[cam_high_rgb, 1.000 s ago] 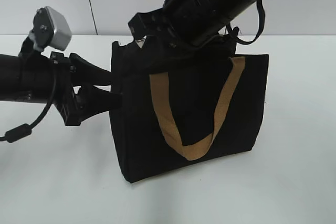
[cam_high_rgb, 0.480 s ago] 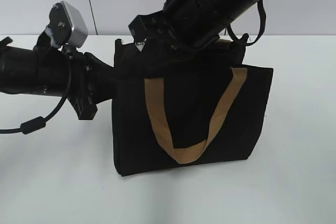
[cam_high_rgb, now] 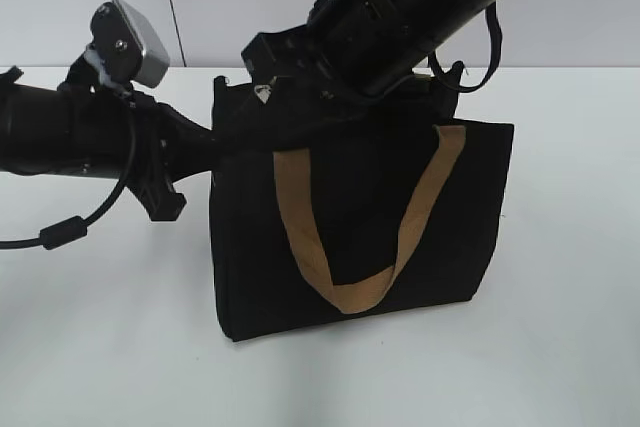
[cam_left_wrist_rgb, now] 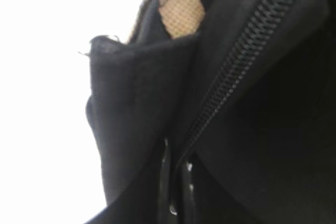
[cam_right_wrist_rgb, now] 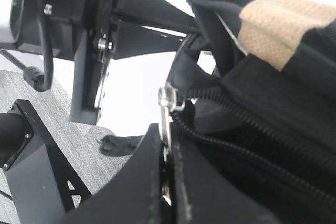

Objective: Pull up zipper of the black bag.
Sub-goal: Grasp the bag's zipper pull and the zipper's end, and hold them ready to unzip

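Note:
The black bag (cam_high_rgb: 380,237) stands upright on the white table, its tan handle (cam_high_rgb: 350,292) hanging down the front. My left gripper (cam_high_rgb: 215,152) is shut on the bag's left top corner; in the left wrist view its jaws (cam_left_wrist_rgb: 177,182) pinch the black fabric beside the zipper (cam_left_wrist_rgb: 231,77). My right gripper (cam_high_rgb: 262,82) reaches over the bag's top to the same left end. In the right wrist view its jaws (cam_right_wrist_rgb: 170,150) are shut on the silver pull tab (cam_right_wrist_rgb: 166,109), with the zip teeth (cam_right_wrist_rgb: 252,140) running off to the right.
The white table (cam_high_rgb: 560,347) extends around the bag. A cable (cam_high_rgb: 60,232) loops under the left arm. In the right wrist view a grey floor (cam_right_wrist_rgb: 79,156) and a dark stand (cam_right_wrist_rgb: 31,182) lie beyond the table edge.
The bag's left side has lifted and shifted slightly left. The left arm has closed in on the bag's top left corner. The right arm stays over the bag's top.

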### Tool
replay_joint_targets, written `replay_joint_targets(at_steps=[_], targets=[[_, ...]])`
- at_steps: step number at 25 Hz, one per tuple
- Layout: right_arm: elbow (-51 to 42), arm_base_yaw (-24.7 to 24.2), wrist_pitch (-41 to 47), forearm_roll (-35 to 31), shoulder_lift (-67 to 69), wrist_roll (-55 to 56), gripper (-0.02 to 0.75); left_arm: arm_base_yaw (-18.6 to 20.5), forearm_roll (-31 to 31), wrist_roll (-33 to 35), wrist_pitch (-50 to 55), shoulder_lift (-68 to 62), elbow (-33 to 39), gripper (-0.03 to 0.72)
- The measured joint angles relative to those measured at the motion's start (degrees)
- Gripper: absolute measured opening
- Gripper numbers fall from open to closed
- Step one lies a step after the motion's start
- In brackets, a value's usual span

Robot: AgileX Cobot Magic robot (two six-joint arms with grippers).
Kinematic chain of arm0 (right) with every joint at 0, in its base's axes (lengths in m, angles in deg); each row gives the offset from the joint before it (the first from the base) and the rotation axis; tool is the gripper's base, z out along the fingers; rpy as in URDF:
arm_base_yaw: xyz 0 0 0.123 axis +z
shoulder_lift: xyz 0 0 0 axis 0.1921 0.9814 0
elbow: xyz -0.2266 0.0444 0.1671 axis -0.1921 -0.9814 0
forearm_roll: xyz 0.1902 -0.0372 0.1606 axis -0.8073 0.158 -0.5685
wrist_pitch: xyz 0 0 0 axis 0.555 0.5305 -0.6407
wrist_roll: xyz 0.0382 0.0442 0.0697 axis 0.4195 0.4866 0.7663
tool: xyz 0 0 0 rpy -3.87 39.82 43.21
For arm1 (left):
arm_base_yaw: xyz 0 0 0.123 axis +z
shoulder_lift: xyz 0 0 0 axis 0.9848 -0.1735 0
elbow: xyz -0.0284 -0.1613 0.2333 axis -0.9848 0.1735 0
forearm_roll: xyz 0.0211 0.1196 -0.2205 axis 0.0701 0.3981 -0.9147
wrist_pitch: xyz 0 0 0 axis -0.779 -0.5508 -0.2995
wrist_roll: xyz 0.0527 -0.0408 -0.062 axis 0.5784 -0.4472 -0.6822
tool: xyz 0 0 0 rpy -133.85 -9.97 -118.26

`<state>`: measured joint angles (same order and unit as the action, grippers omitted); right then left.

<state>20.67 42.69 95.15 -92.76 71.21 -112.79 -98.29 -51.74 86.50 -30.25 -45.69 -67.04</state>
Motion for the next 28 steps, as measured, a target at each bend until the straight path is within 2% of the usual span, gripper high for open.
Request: replay_joint_targets(at_steps=[7, 13, 18, 24, 28], targets=[[-0.17, 0.0, -0.05, -0.8, 0.0, 1.48, -0.001, -0.06, 1.38, -1.05, -2.09, 0.88, -0.2, -0.01], [-0.17, -0.39, 0.0, -1.57, 0.0, 10.27, -0.001, 0.13, 2.09, -1.1, -2.95, 1.06, -0.31, -0.01], [-0.17, -3.2, 1.95, -2.9, 0.0, 18.12, -0.001, 1.47, 2.09, -1.48, -2.57, 1.06, -0.37, -0.01], [-0.29, -4.84, 4.21, -9.62, 0.0, 18.81, -0.001, 1.52, 2.09, -1.48, -2.09, 1.06, -0.37, -0.01], [-0.35, -6.33, 6.01, -11.26, 0.1, 17.79, -0.001, 1.56, 2.27, -1.48, -2.42, 1.23, -0.48, -0.01]])
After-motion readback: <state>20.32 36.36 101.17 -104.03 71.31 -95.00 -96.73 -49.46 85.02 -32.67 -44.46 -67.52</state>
